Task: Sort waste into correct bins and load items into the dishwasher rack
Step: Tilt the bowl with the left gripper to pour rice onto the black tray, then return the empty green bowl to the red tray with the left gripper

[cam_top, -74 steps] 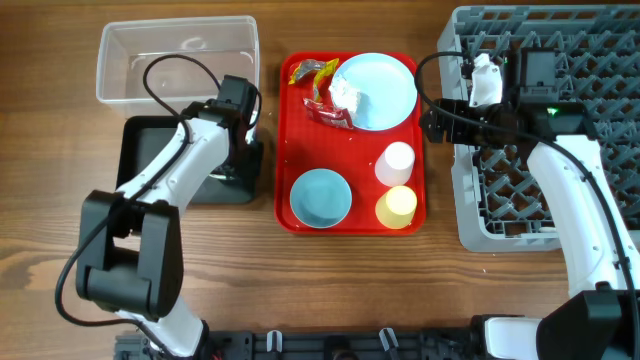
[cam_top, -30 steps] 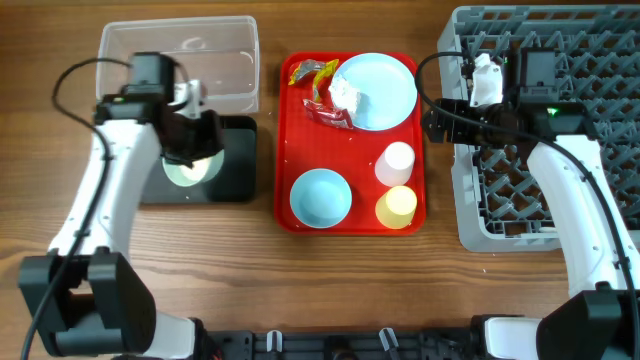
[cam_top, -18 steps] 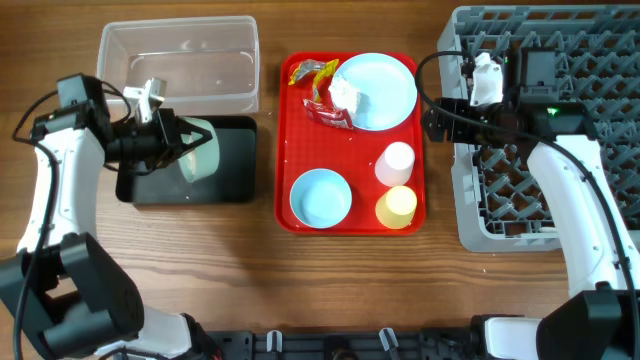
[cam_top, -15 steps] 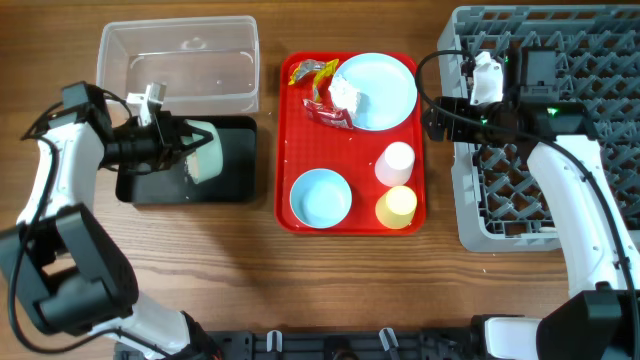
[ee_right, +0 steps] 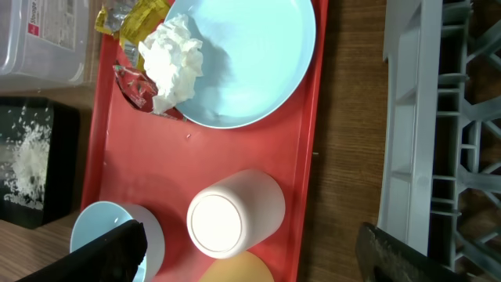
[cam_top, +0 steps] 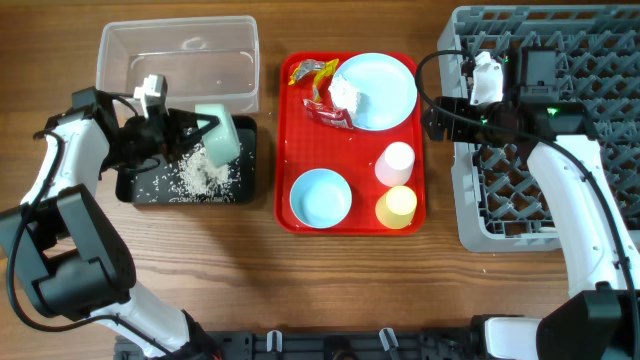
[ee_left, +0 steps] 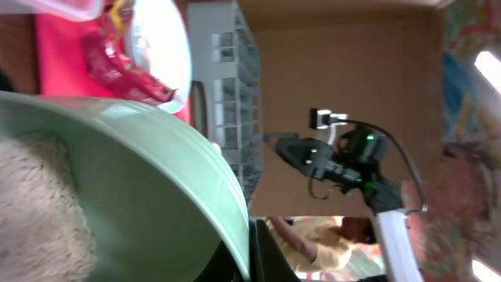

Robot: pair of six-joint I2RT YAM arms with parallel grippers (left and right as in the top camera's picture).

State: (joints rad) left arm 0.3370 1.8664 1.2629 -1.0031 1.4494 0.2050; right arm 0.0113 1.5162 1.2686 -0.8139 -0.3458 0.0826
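Over shallow black rectangular tray (cam_top: pixel 136 191): left pincer (cam_top: pixel 178 135), clamped on tilted pale-green bowl (cam_top: pixel 220 136), is dumping white rice grains (cam_top: pixel 200 173); keeping rim inside tray walls looks advisable. Right pincer (cam_top: pixel 432 118) gaping, empty.

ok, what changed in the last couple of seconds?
The left gripper, shut on the pale-green bowl, swung its arm out leftward and tipped the bowl onto its side over the black tray. The rice now lies spilled in that tray. The right gripper stayed open beside the rack, and the things on the red tray have not moved.

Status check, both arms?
Left gripper shut on tipped pale-green bowl, white rice lying in shallow black tray. Right gripper open, empty. Nothing blocking.
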